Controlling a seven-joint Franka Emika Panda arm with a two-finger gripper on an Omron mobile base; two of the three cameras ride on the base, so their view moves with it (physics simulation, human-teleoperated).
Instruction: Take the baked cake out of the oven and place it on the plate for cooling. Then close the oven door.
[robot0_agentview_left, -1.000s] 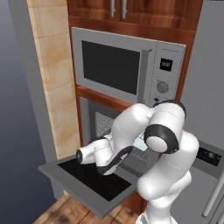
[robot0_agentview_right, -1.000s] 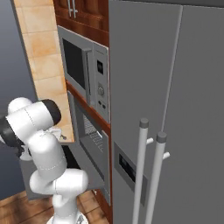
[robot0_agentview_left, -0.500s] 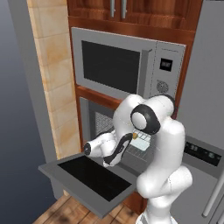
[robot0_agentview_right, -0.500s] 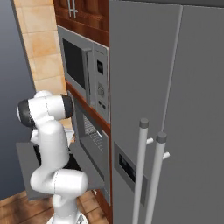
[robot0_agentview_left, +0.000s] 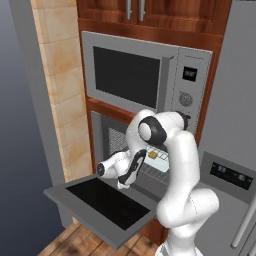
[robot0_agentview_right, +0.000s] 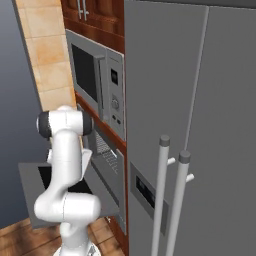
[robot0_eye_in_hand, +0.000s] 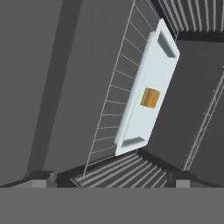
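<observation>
So far, early stage. The oven door (robot0_agentview_left: 107, 202) is dropped fully open, lying flat in front of the oven (robot0_agentview_left: 131, 150). Inside the oven, on the wire rack (robot0_eye_in_hand: 114, 94), sits a pale tray (robot0_eye_in_hand: 146, 89) with the small brown cake (robot0_eye_in_hand: 150, 97) at its middle; from the left base view the tray shows just behind the arm's forearm.

The gripper (robot0_eye_in_hand: 111, 177) points into the oven cavity, above the door and short of the tray, not touching it. Jaws stand wide apart, holding nothing.

The microwave (robot0_agentview_left: 142, 77) is directly above the oven; the fridge (robot0_agentview_right: 200, 125) stands right beside it.

Done, by my judgement: door opened, arm lined up. Left: reach in, grasp the cake, carry it to the plate, shut the door. I can't make out the plate anywhere.
</observation>
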